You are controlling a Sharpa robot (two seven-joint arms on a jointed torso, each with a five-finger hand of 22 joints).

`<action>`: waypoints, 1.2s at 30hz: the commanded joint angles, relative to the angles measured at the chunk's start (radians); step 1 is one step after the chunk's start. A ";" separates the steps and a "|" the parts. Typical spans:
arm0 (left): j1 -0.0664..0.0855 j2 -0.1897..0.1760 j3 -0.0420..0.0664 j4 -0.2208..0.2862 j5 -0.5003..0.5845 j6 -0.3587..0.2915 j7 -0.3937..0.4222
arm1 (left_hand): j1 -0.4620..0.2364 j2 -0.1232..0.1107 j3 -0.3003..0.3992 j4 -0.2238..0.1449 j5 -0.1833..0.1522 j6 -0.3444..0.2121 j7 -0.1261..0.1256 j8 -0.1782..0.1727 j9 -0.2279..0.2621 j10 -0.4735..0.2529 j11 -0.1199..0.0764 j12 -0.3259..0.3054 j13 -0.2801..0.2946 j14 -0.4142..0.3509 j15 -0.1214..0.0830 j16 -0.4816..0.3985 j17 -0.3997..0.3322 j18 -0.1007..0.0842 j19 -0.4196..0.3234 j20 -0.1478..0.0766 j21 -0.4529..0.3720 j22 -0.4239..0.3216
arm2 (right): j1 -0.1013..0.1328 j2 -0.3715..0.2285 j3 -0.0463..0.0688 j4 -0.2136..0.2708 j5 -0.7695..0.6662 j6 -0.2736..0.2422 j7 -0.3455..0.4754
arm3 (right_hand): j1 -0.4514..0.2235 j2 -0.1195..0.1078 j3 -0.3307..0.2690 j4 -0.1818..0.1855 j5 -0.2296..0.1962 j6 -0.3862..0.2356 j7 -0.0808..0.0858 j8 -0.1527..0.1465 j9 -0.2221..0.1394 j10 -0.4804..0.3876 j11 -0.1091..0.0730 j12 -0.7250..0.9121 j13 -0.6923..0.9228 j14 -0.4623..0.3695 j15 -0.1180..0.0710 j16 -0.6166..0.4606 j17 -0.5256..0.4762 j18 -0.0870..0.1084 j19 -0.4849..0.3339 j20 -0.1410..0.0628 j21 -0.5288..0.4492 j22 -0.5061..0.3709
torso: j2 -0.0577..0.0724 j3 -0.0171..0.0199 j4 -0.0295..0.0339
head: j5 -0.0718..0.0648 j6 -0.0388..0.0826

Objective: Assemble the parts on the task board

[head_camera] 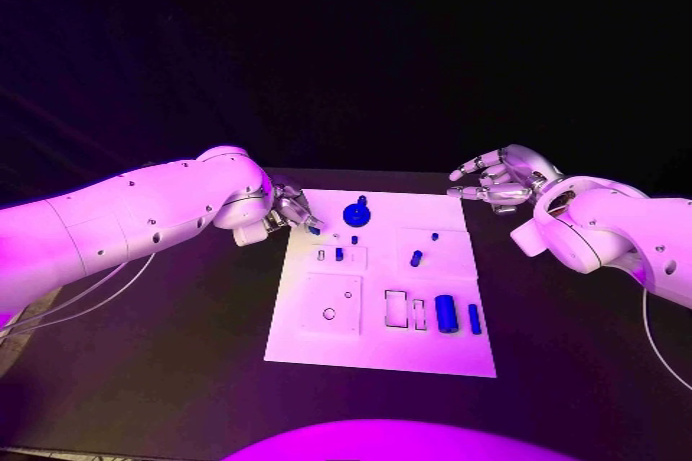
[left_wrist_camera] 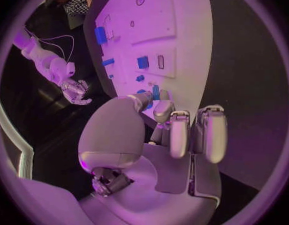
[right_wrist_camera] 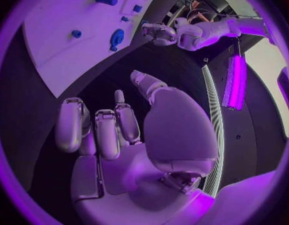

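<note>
**Left hand pinching a small blue part at the board's upper left corner**

In the head view the flat white rectangular task board [head_camera: 378, 326] lies mid-frame. The left wrist view confirms what that view shows: the silver left hand [left_wrist_camera: 158, 122] pinches a small blue plastic peg [left_wrist_camera: 156, 92] between fingertips over the board. The silver right hand [head_camera: 498, 179], upper right, hovers off the board, fingers loosely apart, holding nothing. A round blue disc [head_camera: 356, 215] sits near the board's top edge.

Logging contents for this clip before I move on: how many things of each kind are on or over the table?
White task board: 1
Blue parts lying on the board: 7, as far as the head view shows
Blue part at the left hand's fingertips: 1
Silver hands, left hand and right hand: 2
Total: 11
</note>
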 commanded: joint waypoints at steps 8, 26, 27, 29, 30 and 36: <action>-0.021 -0.023 -0.018 0.076 -0.127 -0.068 -0.013 | -0.016 -0.003 0.136 -0.124 0.006 0.012 -0.012 0.007 0.070 0.016 -0.002 0.013 0.012 0.102 -0.009 0.004 0.263 -0.006 0.061 -0.008 0.000 0.156 | 0.000 0.002 0.000 -0.002 -0.029 0.015 0.013 | 0.001 0.012 -0.003 0.002 0.000 -0.008 -0.002 0.005 -0.002 -0.005 -0.001 -0.007 0.012 0.059 0.003 -0.008 0.164 -0.001 -0.008 -0.002 -0.004 0.090 | 0.000 0.0004 0.0004 | 0.006 -0.007; -0.035 -0.031 -0.033 0.144 -0.178 -0.054 -0.024 | -0.022 -0.004 0.146 -0.129 0.007 0.017 -0.014 0.010 0.072 0.026 -0.004 0.021 0.024 0.102 -0.010 0.004 0.263 -0.006 0.062 -0.009 0.000 0.157 | -0.001 0.003 0.000 -0.004 -0.036 0.017 0.014 | 0.002 0.012 -0.003 0.003 0.000 -0.008 -0.002 0.005 -0.002 -0.007 -0.001 -0.011 0.009 0.057 0.003 -0.012 0.160 -0.001 -0.010 -0.002 -0.008 0.087 | 0.001 -0.0001 -0.0010 | 0.007 -0.011; -0.036 -0.030 -0.033 0.146 -0.183 -0.054 -0.025 | -0.024 -0.005 0.150 -0.130 0.007 0.018 -0.015 0.011 0.072 0.028 -0.005 0.022 0.025 0.102 -0.011 0.004 0.263 -0.006 0.061 -0.010 -0.001 0.155 | -0.001 0.003 0.000 -0.004 -0.036 0.017 0.014 | 0.002 0.012 -0.003 0.003 0.000 -0.008 -0.002 0.005 -0.002 -0.007 -0.001 -0.011 0.009 0.057 0.003 -0.012 0.160 -0.001 -0.010 -0.002 -0.008 0.087 | 0.001 0.0000 -0.0010 | 0.007 -0.010; -0.037 -0.028 -0.034 0.148 -0.193 -0.053 -0.025 | -0.024 -0.005 0.150 -0.130 0.007 0.018 -0.015 0.011 0.072 0.028 -0.005 0.022 0.025 0.102 -0.011 0.004 0.263 -0.006 0.061 -0.010 -0.001 0.155 | -0.001 0.003 0.000 -0.004 -0.036 0.017 0.014 | 0.002 0.012 -0.003 0.003 0.000 -0.008 -0.002 0.005 -0.002 -0.007 -0.001 -0.011 0.009 0.057 0.003 -0.012 0.160 -0.001 -0.010 -0.002 -0.008 0.087 | 0.001 -0.0002 -0.0007 | 0.006 -0.010; -0.038 -0.027 -0.034 0.149 -0.197 -0.051 -0.026 | -0.024 -0.005 0.150 -0.130 0.007 0.018 -0.015 0.011 0.072 0.028 -0.005 0.022 0.025 0.102 -0.011 0.004 0.263 -0.006 0.061 -0.010 -0.001 0.155 | -0.001 0.003 0.000 -0.004 -0.036 0.017 0.014 | 0.002 0.012 -0.003 0.003 0.000 -0.008 -0.002 0.005 -0.002 -0.007 -0.001 -0.011 0.009 0.057 0.003 -0.012 0.160 -0.001 -0.010 -0.002 -0.008 0.087 | 0.001 -0.0002 -0.0007 | 0.006 -0.010; -0.040 -0.024 -0.035 0.153 -0.210 -0.045 -0.027 | -0.027 -0.006 0.153 -0.131 0.007 0.020 -0.015 0.012 0.073 0.029 -0.005 0.023 0.027 0.102 -0.011 0.004 0.263 -0.006 0.061 -0.010 -0.001 0.155 | -0.001 0.002 0.000 -0.003 -0.036 0.016 0.014 | 0.002 0.012 -0.003 0.003 0.000 -0.008 -0.002 0.005 -0.002 -0.007 -0.001 -0.011 0.009 0.057 0.003 -0.012 0.160 -0.001 -0.010 -0.002 -0.008 0.087 | 0.001 0.0000 -0.0010 | 0.005 -0.010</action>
